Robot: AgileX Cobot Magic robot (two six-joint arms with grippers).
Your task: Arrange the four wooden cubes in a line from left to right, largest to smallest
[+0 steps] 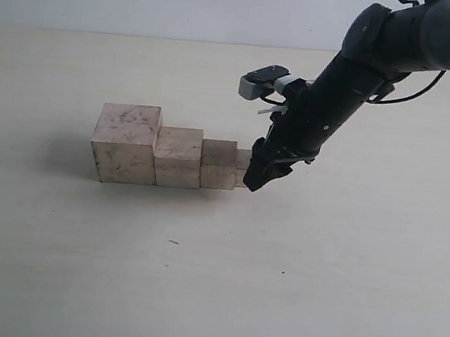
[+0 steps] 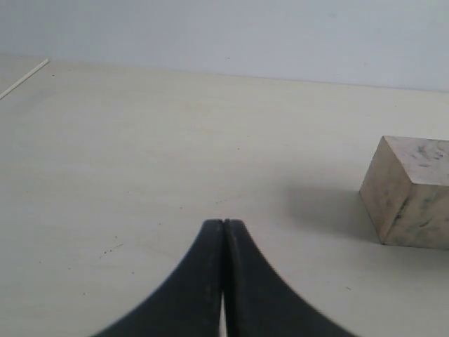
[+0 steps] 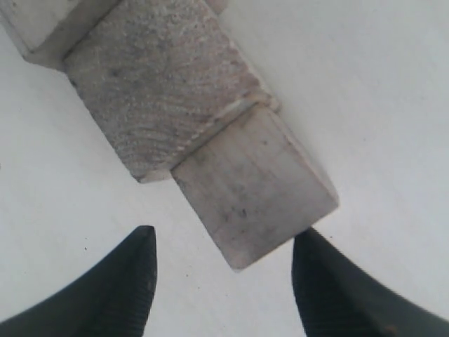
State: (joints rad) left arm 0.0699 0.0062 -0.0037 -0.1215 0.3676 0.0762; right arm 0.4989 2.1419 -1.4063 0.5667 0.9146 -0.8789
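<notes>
The four wooden cubes stand in a touching row on the table. The largest cube [image 1: 126,143] is at the left, then the second [image 1: 178,157], the third [image 1: 218,164] and the smallest [image 1: 242,167] at the right end. My right gripper [image 1: 258,176] is low at that end and partly hides the smallest cube. In the right wrist view it [image 3: 226,234] is open, with the smallest cube [image 3: 256,186] reaching between its fingertips; one fingertip [image 3: 312,246] is at the cube's corner. The third cube [image 3: 165,77] lies behind it. My left gripper [image 2: 224,223] is shut and empty, off to one side of the largest cube [image 2: 410,200].
The pale table [image 1: 316,293] stretches bare around the row. The right arm [image 1: 367,63] slants down from the upper right. The left arm is outside the exterior view. A thin line [image 2: 24,77] slants across the table in the left wrist view.
</notes>
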